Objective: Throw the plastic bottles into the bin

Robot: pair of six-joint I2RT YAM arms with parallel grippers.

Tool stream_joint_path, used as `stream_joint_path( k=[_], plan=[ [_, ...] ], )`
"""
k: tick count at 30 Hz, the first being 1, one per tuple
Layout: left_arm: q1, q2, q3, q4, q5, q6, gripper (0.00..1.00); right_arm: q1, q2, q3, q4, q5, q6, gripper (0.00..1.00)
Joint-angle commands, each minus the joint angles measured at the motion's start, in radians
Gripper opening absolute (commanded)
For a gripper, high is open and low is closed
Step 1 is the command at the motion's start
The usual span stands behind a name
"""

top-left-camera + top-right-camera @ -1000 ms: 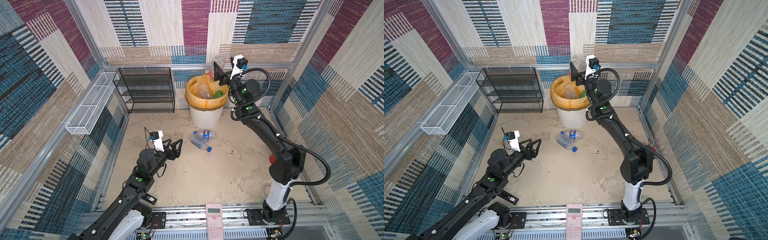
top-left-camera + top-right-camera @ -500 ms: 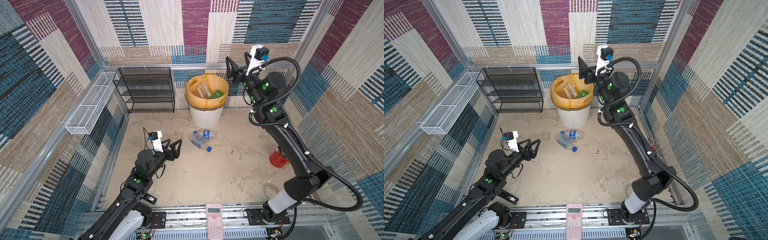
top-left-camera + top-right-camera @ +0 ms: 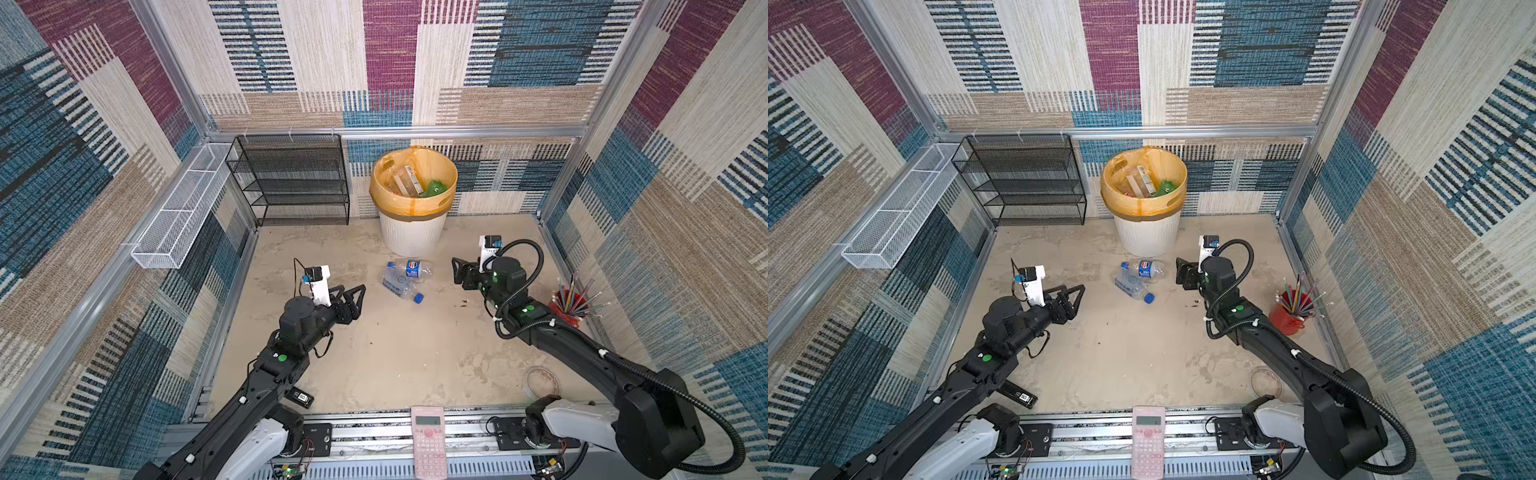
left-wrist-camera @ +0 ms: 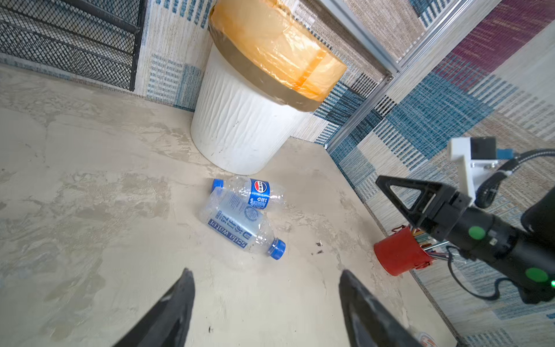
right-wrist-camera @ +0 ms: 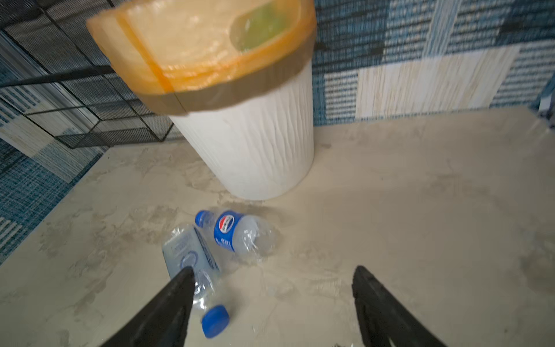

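Floor (image 3: 395, 353) bears two bottles (image 3: 395, 283); only top views see inside bin (image 3: 411, 235).

2 bottles (image 3: 397, 282) touching, just in frnt of bin (image 3: 411, 232); rack (image 3: 291, 178) L of bin.

Binned bottles (image 3: 411, 185): inside the round white ribbed bin (image 3: 411, 235) with orange liner, too small to count.
Clear blue-capped water bottle (image 5: 186, 255): blurred, partly hidden behind a finger (image 5: 168, 303) of the right hand (image 5: 273, 269).
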Motion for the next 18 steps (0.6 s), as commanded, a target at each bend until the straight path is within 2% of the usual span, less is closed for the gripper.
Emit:
stream_joint_path(
  k=[1, 3, 9, 13, 15, 18],
  plan=[
    [0.001, 0.04, 0.025, -0.022, 0.027, -0.052, 0.76, -0.002, -0.017, -0.071, 0.033, -0.045, 0.106, 0.83],
    [0.001, 0.078, 0.045, -0.036, 0.041, -0.091, 0.75, -0.002, -0.015, -0.1, 0.02, -0.058, 0.123, 0.84],
    [0.001, 0.239, 0.168, -0.22, 0.087, -0.246, 0.66, -0.004, -0.034, -0.175, 0.009, -0.059, 0.154, 0.84],
    [-0.007, 0.355, 0.233, -0.295, 0.138, -0.321, 0.55, -0.005, -0.06, -0.218, 0.018, -0.063, 0.161, 0.85],
    [-0.031, 0.399, 0.28, -0.406, 0.08, -0.348, 0.49, -0.006, -0.077, -0.239, 0.023, -0.062, 0.165, 0.85],
    [-0.071, 0.456, 0.351, -0.514, 0.01, -0.365, 0.52, -0.009, -0.099, -0.261, 0.019, -0.059, 0.169, 0.85]
  ],
)
